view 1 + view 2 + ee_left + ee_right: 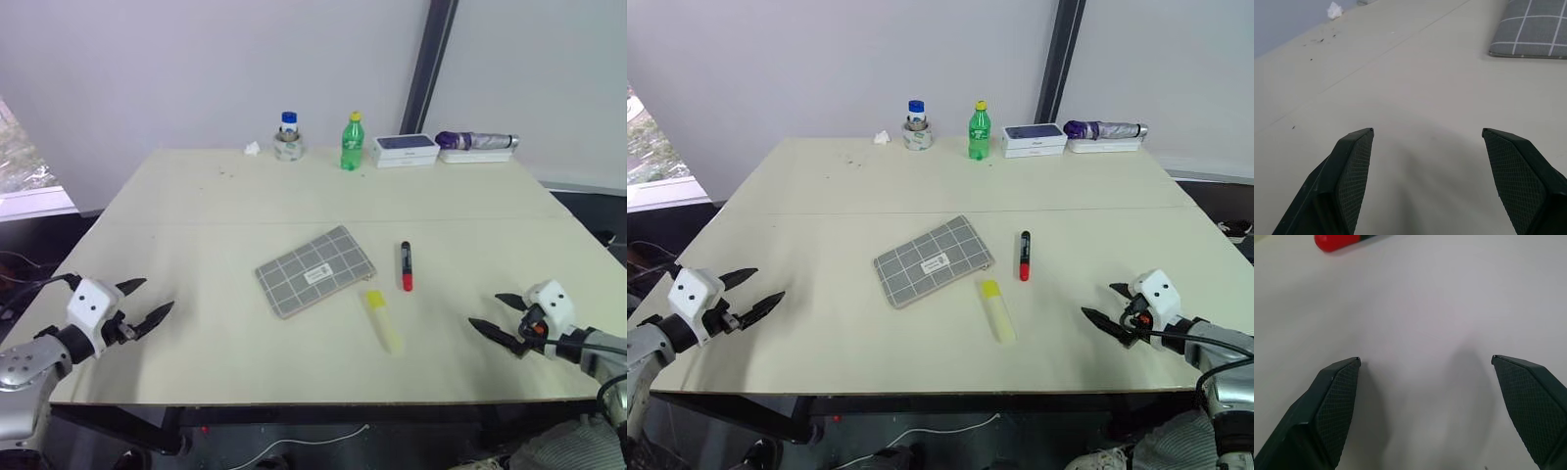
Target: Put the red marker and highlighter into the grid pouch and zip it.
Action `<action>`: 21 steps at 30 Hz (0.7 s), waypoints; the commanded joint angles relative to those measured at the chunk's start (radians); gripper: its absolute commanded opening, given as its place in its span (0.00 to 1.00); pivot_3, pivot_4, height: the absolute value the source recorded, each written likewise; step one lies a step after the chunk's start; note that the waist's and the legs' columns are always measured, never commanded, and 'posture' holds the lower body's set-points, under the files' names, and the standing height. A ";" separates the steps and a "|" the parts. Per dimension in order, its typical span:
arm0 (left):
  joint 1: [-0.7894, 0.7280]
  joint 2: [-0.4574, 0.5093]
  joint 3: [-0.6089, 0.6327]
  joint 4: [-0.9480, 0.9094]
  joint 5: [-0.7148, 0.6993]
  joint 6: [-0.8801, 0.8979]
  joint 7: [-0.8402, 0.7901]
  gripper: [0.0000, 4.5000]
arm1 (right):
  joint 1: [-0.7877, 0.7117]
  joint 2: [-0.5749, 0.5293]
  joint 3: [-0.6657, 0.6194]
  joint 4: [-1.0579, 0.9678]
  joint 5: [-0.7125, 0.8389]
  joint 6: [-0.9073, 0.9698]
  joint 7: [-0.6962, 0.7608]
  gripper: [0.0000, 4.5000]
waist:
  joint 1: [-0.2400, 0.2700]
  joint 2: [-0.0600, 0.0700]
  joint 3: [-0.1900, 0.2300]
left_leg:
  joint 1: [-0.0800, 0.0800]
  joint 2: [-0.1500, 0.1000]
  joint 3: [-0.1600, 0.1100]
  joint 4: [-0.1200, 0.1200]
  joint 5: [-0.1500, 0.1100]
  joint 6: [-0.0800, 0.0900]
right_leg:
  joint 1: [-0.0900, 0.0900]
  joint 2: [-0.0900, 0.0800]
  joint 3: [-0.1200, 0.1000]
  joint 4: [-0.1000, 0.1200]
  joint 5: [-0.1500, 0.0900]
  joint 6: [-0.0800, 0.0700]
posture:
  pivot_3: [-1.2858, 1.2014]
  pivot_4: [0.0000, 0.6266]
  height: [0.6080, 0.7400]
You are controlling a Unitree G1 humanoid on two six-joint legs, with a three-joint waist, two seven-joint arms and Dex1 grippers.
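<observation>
Left gripper (145,305) and right gripper (495,322) gape wide, holding nothing.

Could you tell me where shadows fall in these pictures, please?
Left eye view: soft shadow beside the left gripper on the table. Right wrist view: dim shadows ahead of both fingers. Left wrist view: faint shadow between the fingers, darker edge under the pouch.

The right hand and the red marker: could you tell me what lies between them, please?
Nothing: bare table separates the open right hand from the marker, as the left eye view shows.
</observation>
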 commanded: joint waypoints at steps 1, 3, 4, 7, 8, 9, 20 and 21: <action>0.004 -0.006 0.013 -0.005 0.017 -0.050 0.024 0.83 | -0.011 -0.013 -0.004 0.017 -0.004 -0.048 0.015 0.99 | 0.000 0.000 0.000 | 0.000 0.000 0.000 0.000 0.000 0.000 | 0.000 0.000 0.000 0.000 0.000 0.000 | 0.52 0.24 1.00; -0.011 -0.009 0.015 0.002 0.018 -0.051 0.037 0.83 | -0.012 -0.013 -0.005 0.018 -0.004 -0.049 0.019 0.99 | 0.001 0.000 0.000 | 0.000 0.000 0.000 0.000 0.000 0.000 | 0.000 0.000 0.000 0.000 0.000 0.000 | 0.52 0.24 1.00; -0.015 -0.009 0.015 -0.003 0.009 -0.074 0.021 0.83 | -0.012 -0.017 -0.002 0.019 -0.008 -0.044 0.020 0.99 | 0.001 0.000 0.000 | 0.000 0.000 0.000 0.000 0.000 0.000 | 0.000 0.000 0.000 0.000 0.000 0.000 | 0.52 0.24 1.00; -0.017 -0.002 -0.004 -0.019 0.018 -0.095 -0.001 0.83 | -0.016 -0.020 0.003 0.020 -0.020 -0.052 0.016 0.99 | 0.001 0.000 0.000 | 0.000 0.000 0.000 0.000 0.000 0.000 | 0.000 0.000 0.000 0.000 0.000 0.000 | 0.52 0.24 1.00; -0.017 -0.003 -0.014 -0.018 0.024 -0.109 -0.010 0.83 | -0.018 -0.020 0.003 0.010 -0.021 -0.046 0.011 0.99 | 0.001 0.000 0.000 | 0.000 0.000 0.000 0.000 0.000 0.000 | 0.000 0.000 0.000 0.000 0.000 0.000 | 0.52 0.24 1.00; -0.018 -0.003 -0.019 -0.015 0.027 -0.122 -0.018 0.83 | -0.019 -0.019 0.003 0.002 -0.021 -0.039 0.008 0.99 | 0.001 0.000 0.000 | 0.000 0.000 0.000 0.000 0.000 0.000 | 0.000 0.000 0.000 0.000 0.000 0.000 | 0.52 0.24 1.00; -0.106 -0.019 -0.140 0.029 0.173 -0.314 0.018 0.83 | -0.182 0.105 0.106 -0.243 -0.040 0.152 -0.154 0.44 | -0.002 0.001 0.000 | 0.000 0.001 0.000 0.000 0.000 0.000 | 0.000 0.001 0.001 0.001 0.000 0.000 | 0.52 0.24 1.00; -0.126 -0.018 -0.161 0.051 0.198 -0.349 0.020 0.83 | -0.223 0.137 0.124 -0.258 -0.050 0.161 -0.184 0.32 | -0.003 0.001 0.000 | 0.000 0.001 0.000 0.000 0.000 0.000 | 0.000 0.001 0.001 0.001 0.000 0.000 | 0.52 0.24 1.00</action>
